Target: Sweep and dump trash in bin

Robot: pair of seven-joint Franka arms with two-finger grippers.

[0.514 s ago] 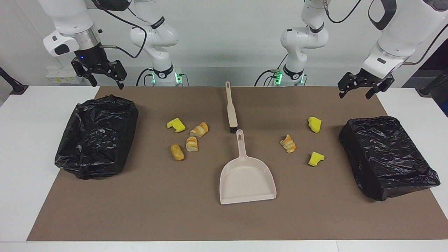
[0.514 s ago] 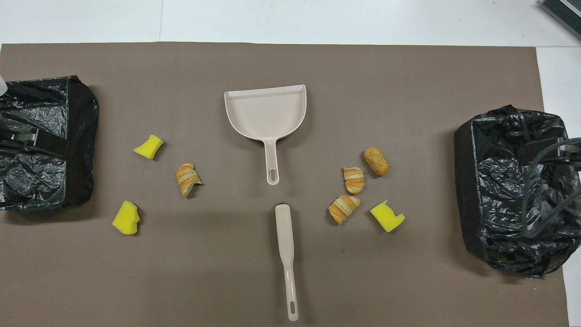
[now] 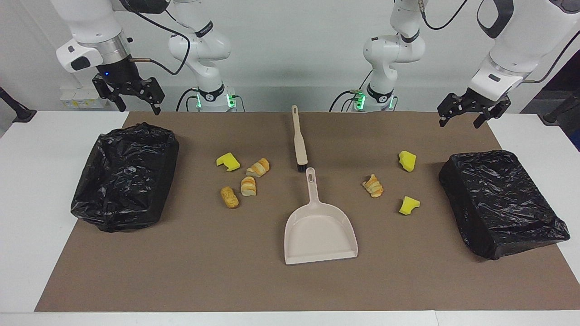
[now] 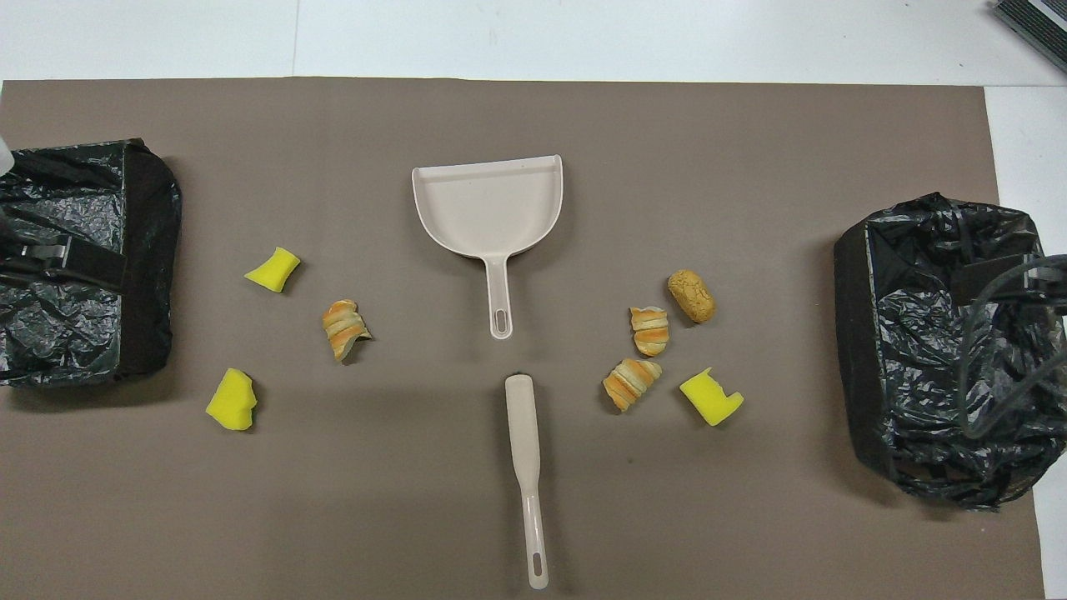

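Both claws, left (image 3: 463, 117) and right (image 3: 136, 100), hang spread and empty above the table.

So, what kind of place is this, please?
Probably a robotics lab: two arms stand at a table with a brown mat, staged trash, a dustpan and bag-lined bins.

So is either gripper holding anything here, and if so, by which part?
Nothing is held. The left gripper and right gripper hang open and empty; brush and dustpan lie untouched.
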